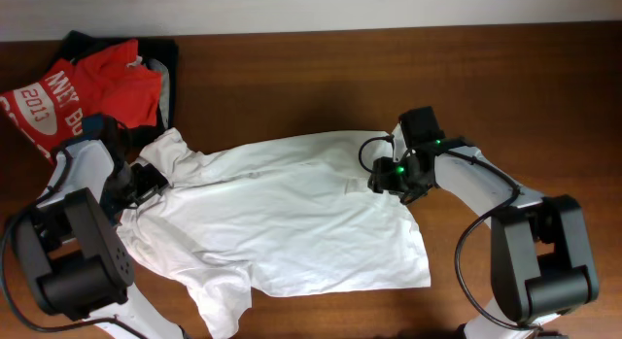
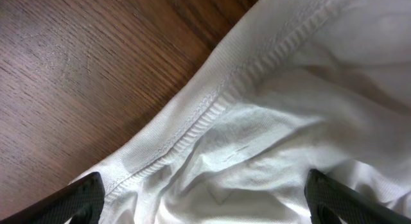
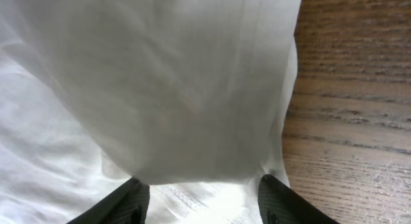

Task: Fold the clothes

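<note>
The white T-shirt lies spread across the middle of the table, with no graphic showing. At its left end my left gripper is down on the collar. In the left wrist view that gripper is open wide, its fingers straddling rumpled cloth just inside the ribbed collar band. My right gripper sits on the shirt's upper right edge. In the right wrist view it is open, its fingers on either side of a raised fold of white cloth.
A red T-shirt with white "2013" lettering lies on a black garment at the back left corner, close to my left arm. Bare wooden table shows behind the shirt and to its right.
</note>
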